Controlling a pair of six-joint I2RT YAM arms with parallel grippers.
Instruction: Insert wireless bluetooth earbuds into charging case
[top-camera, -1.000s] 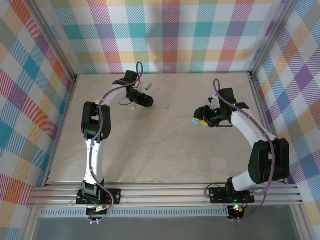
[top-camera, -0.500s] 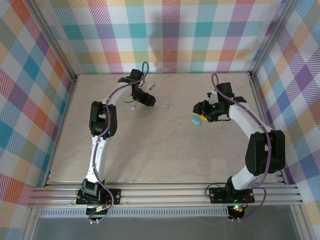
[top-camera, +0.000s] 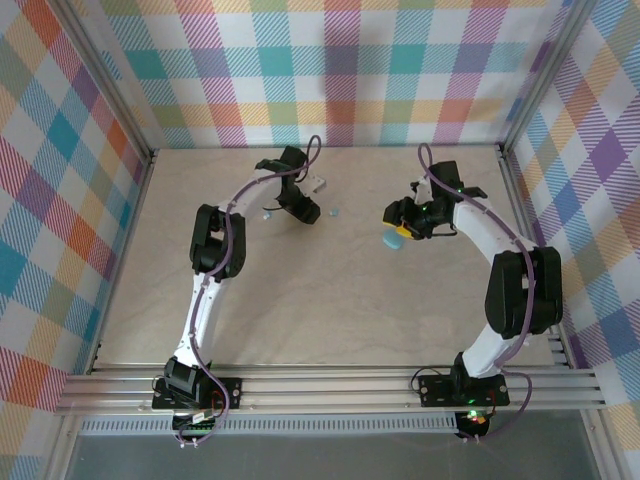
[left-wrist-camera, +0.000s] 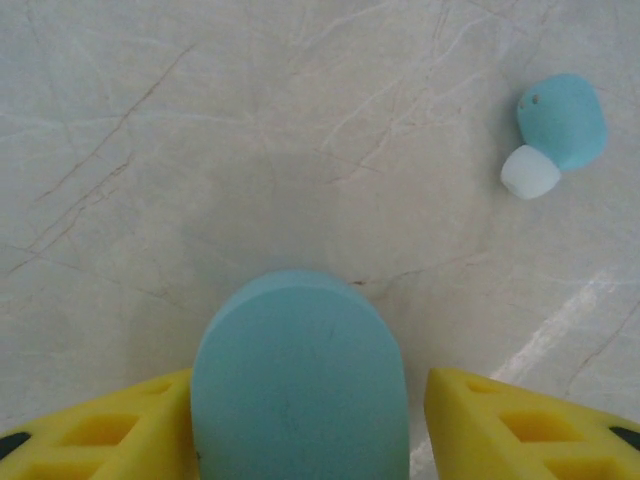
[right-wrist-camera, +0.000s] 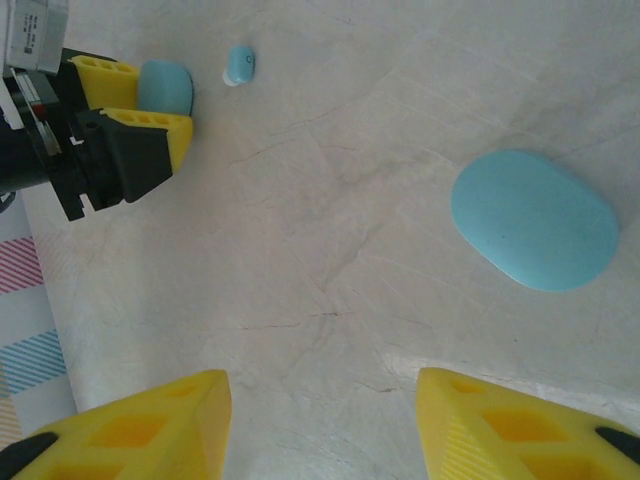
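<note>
Furthest left in the overhead view, a small pale earbud (top-camera: 265, 212) lies loose on the table (top-camera: 300, 300), behind the left gripper (top-camera: 305, 208) and off to its wrist side. That gripper's yellow fingers (left-wrist-camera: 110, 430) stand either side of a teal case (left-wrist-camera: 300, 390). One finger looks to be touching the shell while a thin gap shows at the other, so I cannot tell whether the case is truly clamped. The case appears closed.

Ahead of the fingertips and off to one side lies a second earbud (left-wrist-camera: 560, 125), teal with a white tip, apart from both gripper and case.

Further right, the right gripper (right-wrist-camera: 322, 385) hangs over bare table with its jaws wide and nothing between them. A second case (right-wrist-camera: 535, 220) lies flat ahead of it and to one side, touching neither finger, and also looks shut.

By my reading the task is barely begun. No earbud sits in a case and no lid is visibly open, so opening a case, picking up each earbud and seating it all remain.
</note>
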